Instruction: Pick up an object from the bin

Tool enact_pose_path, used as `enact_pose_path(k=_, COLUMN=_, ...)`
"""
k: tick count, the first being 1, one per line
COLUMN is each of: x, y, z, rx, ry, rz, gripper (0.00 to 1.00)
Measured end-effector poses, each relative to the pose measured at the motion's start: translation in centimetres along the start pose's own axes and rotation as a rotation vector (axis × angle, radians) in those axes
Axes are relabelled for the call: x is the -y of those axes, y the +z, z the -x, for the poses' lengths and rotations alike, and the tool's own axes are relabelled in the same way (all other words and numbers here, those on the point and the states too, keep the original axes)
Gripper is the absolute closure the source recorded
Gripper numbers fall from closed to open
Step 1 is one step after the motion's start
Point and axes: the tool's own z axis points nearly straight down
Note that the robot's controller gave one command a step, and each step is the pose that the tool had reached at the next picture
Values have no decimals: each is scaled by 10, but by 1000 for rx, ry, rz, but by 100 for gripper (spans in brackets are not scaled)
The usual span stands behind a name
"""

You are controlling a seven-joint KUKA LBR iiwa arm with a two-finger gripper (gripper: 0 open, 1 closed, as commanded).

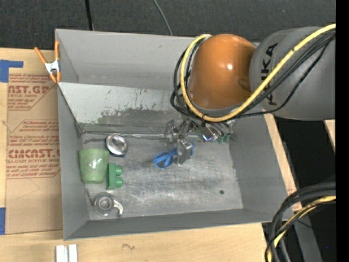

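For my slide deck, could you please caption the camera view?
Gripper low in the bin, by a small blue thing mid-floor; green cup at left.

The arm casing (pixel 297 72) carries black letters "KA", the rest hidden. The cardboard sheet (pixel 27 121) bears red print, legible in part: "LL-CAST ACRYLIC SHEE".

A glossy orange dome-shaped cover (pixel 221 70) caps the smooth grey rounded arm (pixel 308 81), with black KUKA lettering (pixel 268 70) just beside it. Yellow and black cables (pixel 184 86) loop round the dome, and a small silvery metal gripper (pixel 182 149) sits below it.
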Motion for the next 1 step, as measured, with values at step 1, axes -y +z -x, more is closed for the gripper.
enact_pose_path(k=1, x=-62, y=-74, z=15, rx=2, ry=-450, rz=3, gripper=100)
